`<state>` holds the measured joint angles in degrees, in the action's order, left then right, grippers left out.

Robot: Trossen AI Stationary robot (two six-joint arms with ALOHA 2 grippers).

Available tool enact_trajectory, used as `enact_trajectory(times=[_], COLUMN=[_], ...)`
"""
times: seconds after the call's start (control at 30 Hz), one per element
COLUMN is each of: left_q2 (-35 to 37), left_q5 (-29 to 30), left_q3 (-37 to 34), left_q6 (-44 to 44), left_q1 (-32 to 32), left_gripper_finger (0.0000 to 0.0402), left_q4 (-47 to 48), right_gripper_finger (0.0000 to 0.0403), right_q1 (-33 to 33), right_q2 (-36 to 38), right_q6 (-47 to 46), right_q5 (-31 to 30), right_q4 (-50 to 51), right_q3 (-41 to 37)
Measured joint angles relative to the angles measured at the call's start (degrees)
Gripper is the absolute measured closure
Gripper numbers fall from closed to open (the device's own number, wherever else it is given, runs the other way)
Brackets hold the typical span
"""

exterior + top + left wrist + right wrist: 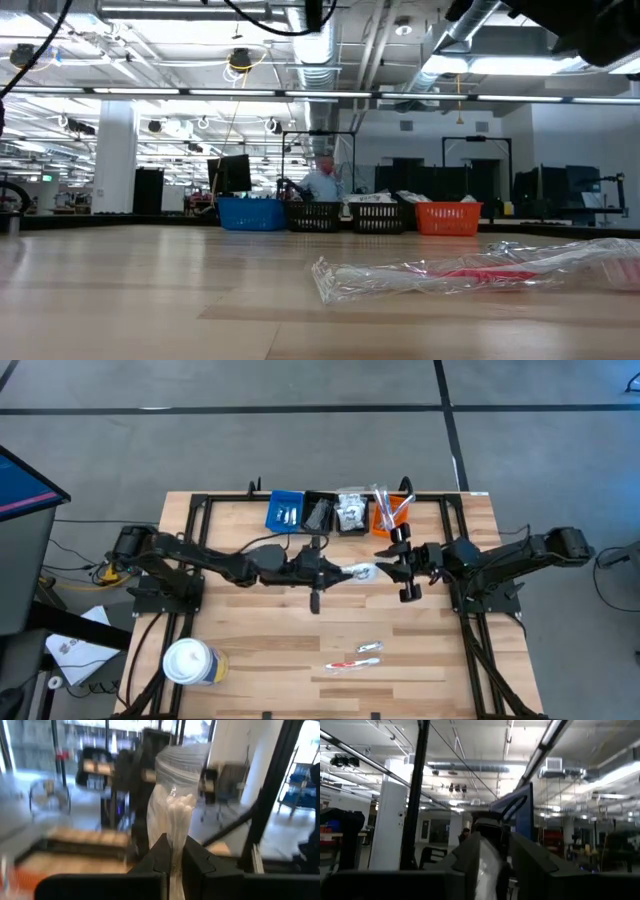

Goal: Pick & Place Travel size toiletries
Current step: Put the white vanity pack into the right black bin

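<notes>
The left gripper point(172, 865) has its two dark fingers pinched tight on a clear, crinkled plastic sachet point(172, 815) holding a bundle of white cotton-tipped sticks; the packet stands up between the fingertips, its glossy film bunched at the open end. From above, that same sachet point(360, 571) shows as a pale wrinkled shape over the middle of the wooden table point(260, 650), with the left gripper point(335, 572) on one end. The right gripper point(392, 570) meets it at the other end, its matte fingers point(470, 855) parted narrowly around the film's pale edge; whether they truly grip it cannot be told.

Toward the table's front edge lie two more toiletries: a long clear sleeve with a slim red-and-white stick inside point(352, 663), and a small shiny packet point(369, 648) just behind it. In the low view the sleeve point(470, 272) lies flat on the pale planks, its film creased and glinting.

Along the table's back edge sits a row of small rectangular bins: blue point(285, 510), black point(318, 512), a further one filled with sachets point(352, 510), and orange point(392, 512). A white cylindrical tub point(190, 662) with a yellow label lies near the table's front left corner
</notes>
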<state>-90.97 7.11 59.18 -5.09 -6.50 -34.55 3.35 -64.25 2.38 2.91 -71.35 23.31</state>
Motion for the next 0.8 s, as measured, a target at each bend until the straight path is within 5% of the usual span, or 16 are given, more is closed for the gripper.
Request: enact_trajectory(times=[0.17,0.43,0.8], left_q2=[4.0,4.3,3.6], left_q5=[-0.3,-3.0,-7.6], left_q3=[0.0,0.0,-0.1], left_q6=[-8.2,-15.0,-15.1], left_q1=[-0.3,1.1,1.5], left_gripper_finger=[0.0393,0.0394,0.0394], left_q4=[15.3,26.3,27.1], right_gripper_finger=[0.0238,0.0175,0.0186], right_q1=[-2.6,-4.3,-1.5], right_q2=[7.3,10.1,0.9], right_q6=[-4.2,-5.5,-2.0], right_q5=[0.0,2.8,3.2], right_q4=[19.4,70.7,73.7], right_q3=[3.2,18.3,22.5])
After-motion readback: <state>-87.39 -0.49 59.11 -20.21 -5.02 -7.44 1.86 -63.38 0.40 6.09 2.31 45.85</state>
